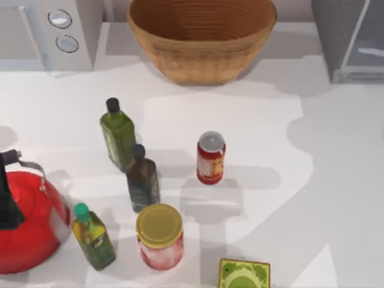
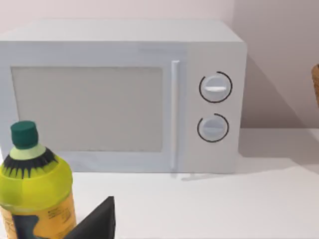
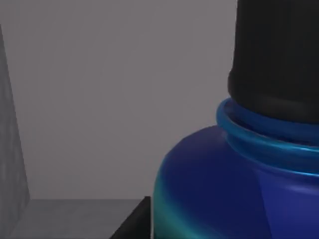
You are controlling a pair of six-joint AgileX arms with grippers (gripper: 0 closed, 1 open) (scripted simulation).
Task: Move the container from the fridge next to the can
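Jaws of the right arm could not be judged open or closed; the right wrist view showed just a dark finger tip (image 3: 130,224) just beside the container (image 3: 219,184), whose cyan-blue shoulder, blue collar and black screw cap loomed very close against grey inner walls. Whether anything was gripped could not be told. On the left arm, one dark finger (image 2: 97,223) poked in near a yellow-green bottle with a green cap (image 2: 35,191), facing the white microwave (image 2: 124,94) with its two round knobs, and the state of those jaws could not be told either. From above, the grey fridge (image 1: 351,39) stood at the far right corner of the counter (image 1: 336,180), its front open. The can (image 1: 210,157) stood upright near the middle, well apart from the fridge. A wicker bowl (image 1: 201,37) sat at the back, a red kettle (image 1: 27,222) at the left edge, and a pink jar with a yellow lid (image 1: 159,235) stood in front of the can.
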